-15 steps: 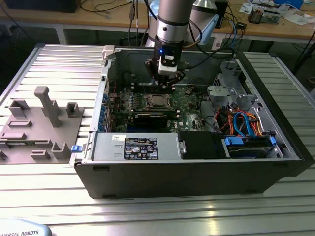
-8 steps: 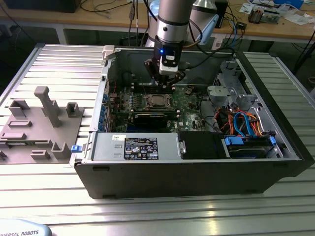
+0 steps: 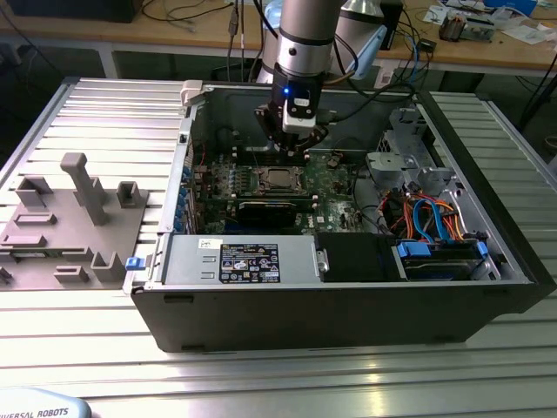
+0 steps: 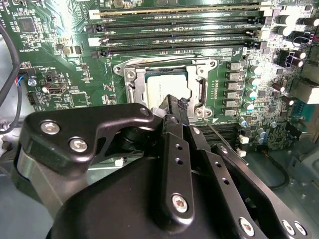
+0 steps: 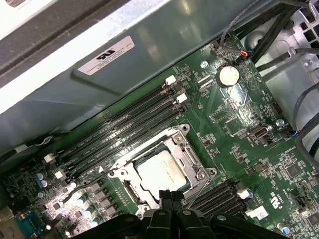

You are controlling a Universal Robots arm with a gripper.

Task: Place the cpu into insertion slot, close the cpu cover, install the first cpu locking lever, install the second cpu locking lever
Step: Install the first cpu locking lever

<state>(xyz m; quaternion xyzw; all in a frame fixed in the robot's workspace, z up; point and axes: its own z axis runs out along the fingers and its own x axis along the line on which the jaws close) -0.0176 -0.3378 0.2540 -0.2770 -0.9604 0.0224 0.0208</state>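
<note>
The cpu [image 5: 160,172] lies flat in the insertion slot [image 4: 164,63] on the green board, its silvery top showing through the window of the cpu cover [image 5: 188,155]. The cover [image 4: 203,92] lies down over the chip. In the exterior view my gripper [image 3: 290,146] hangs just above the back edge of the socket and the cpu [image 3: 278,179]. Its black fingers [image 4: 175,107] are pressed together, their tips at the socket's edge beside a cover corner. A thin metal locking lever [image 4: 219,137] runs out from that corner. Nothing shows between the fingers.
Long black memory slots [image 5: 124,129] run beside the socket. The open computer case [image 3: 487,218] walls the board in, with a power supply [image 3: 248,261] in front and blue cables [image 3: 431,218] at the exterior view's right. A grey fixture block [image 3: 70,218] sits outside on the exterior view's left.
</note>
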